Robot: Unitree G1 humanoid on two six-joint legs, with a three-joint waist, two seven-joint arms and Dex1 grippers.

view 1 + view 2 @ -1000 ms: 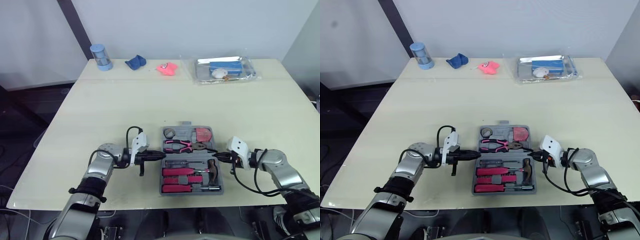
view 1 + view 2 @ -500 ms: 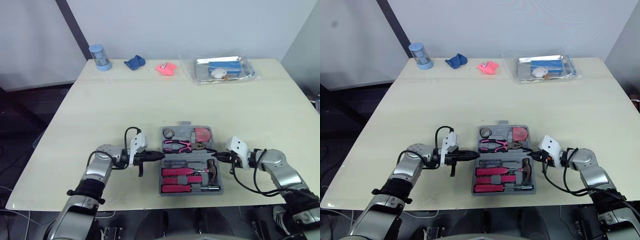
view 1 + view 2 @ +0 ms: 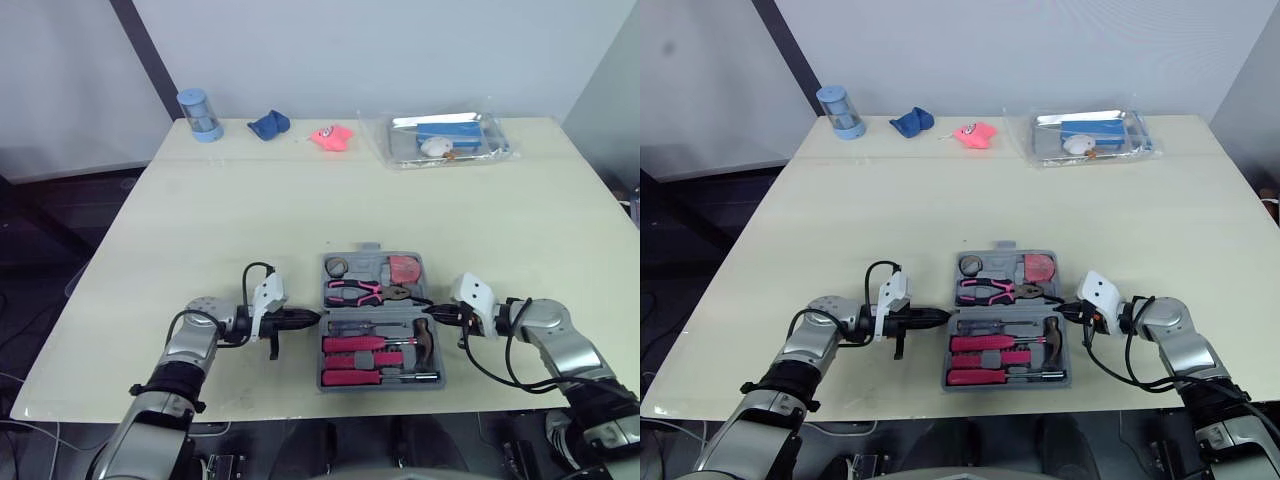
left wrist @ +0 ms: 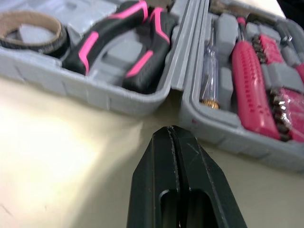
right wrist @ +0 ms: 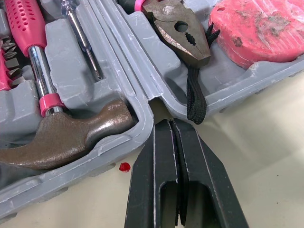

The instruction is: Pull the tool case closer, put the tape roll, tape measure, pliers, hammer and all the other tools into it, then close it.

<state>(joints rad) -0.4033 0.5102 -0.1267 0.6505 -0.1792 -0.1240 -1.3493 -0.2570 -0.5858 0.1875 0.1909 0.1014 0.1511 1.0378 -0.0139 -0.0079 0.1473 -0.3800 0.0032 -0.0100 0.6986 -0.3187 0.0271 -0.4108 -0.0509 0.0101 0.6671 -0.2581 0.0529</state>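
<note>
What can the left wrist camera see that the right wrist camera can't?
Left wrist view: the tape roll and the pliers by their pink handles. Right wrist view: the hammer head, the red tape measure and the pliers' metal nose. Both: the open grey tool case, the hammer's pink handle, and an arm's jaws shut at the case's edge: left gripper, right gripper.

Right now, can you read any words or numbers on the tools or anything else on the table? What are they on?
Nothing here can be read as text.
On the red tape measure: a scuffed face, no legible letters or numbers.
On the tool case: plain grey plastic, no brand visible.
On the clear packet at the far side: any label is too small to read.
On the blue canister: no readable marking.
</note>
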